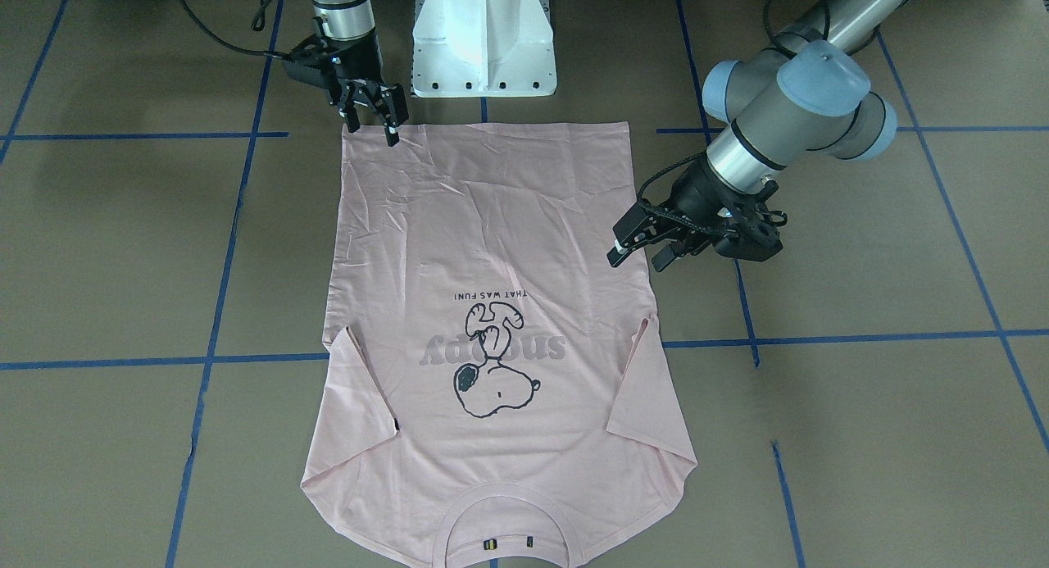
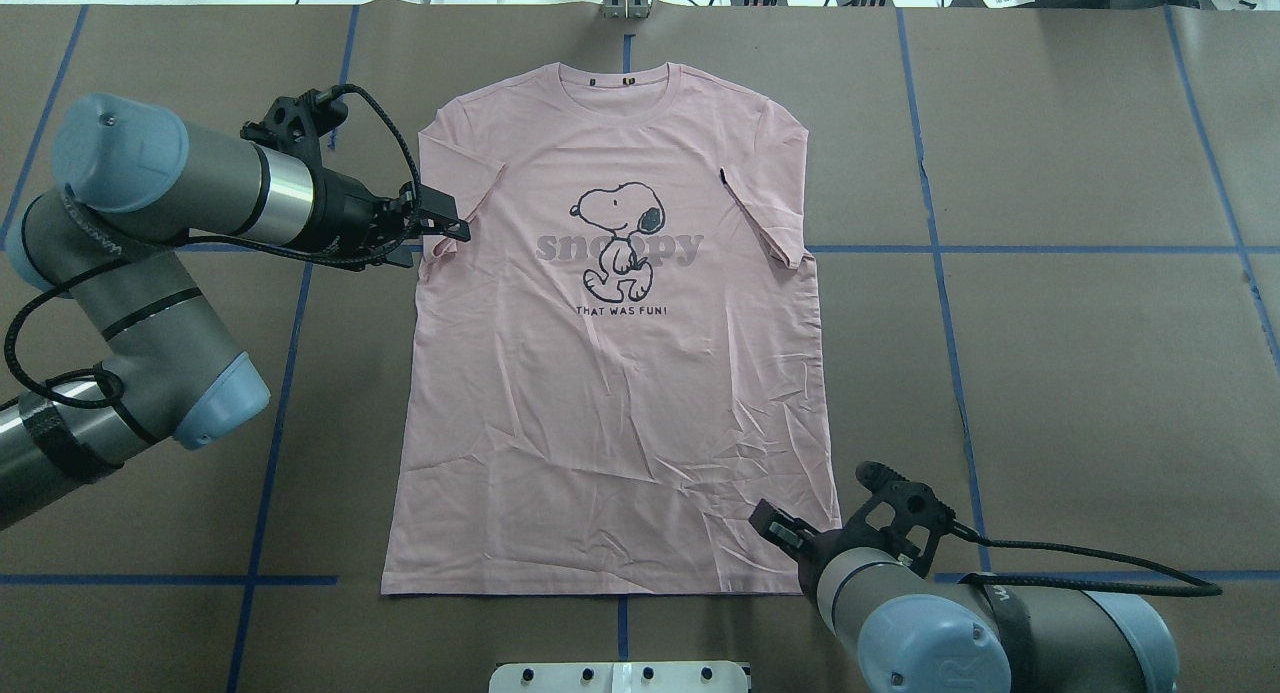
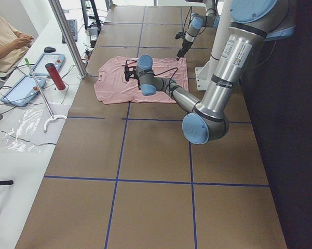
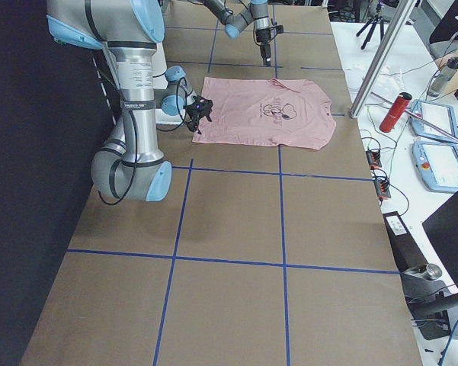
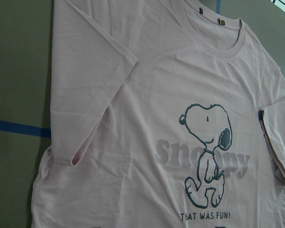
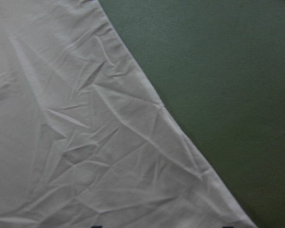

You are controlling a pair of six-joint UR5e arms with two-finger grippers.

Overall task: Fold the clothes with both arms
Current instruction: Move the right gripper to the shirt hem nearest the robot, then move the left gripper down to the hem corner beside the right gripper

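Broadly, a brown table [image 2: 1050, 373] crossed by blue tape lines [image 2: 1000, 250] takes up most of the room. A white base [image 1: 483, 35] stands at the robot's edge. Along the far side runs a white bench [image 3: 10, 161] with tablets [image 3: 44, 65], a red bottle [image 3: 55, 76] and a seated person [image 3: 5, 36]. The left arm [image 2: 150, 183] has its elbow doubled back and its forearm nearly level. Its gripper [image 1: 638, 258] is parted and empty beside the left sleeve of the shirt [image 2: 610, 393]. That shirt lies flat mid-table, print up, collar away from the robot, its lower half creased. The right arm [image 1: 340, 2] points steeply down near the base. Its gripper [image 1: 374, 129] is spread, holding nothing, at the hem's right corner; whether it touches the cloth cannot be told.
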